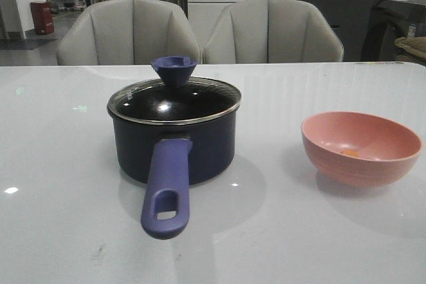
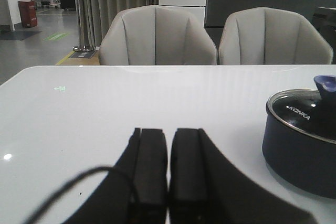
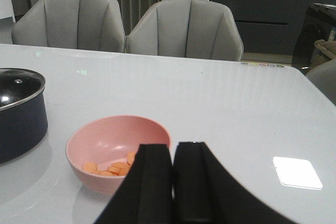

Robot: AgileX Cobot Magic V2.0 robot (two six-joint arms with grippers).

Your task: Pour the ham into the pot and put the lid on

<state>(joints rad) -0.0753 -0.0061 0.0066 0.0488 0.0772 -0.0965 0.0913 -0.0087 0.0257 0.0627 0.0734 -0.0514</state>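
Two grey chairs back a white table [image 1: 66, 231] where the lidded pot [image 1: 200, 147] sits left, ham [image 3: 107, 169] in the pink bowl [image 3: 105, 140] just beyond the empty, closed right gripper [image 3: 173, 177]; left gripper [image 2: 168, 171] likewise.

One saucepan [image 1: 174, 136], one glass lid [image 1: 174, 96], one pink bowl [image 1: 360, 147], three grey chairs [image 1: 128, 31], and perhaps eight ham slices [image 3: 111, 168], partly hidden.
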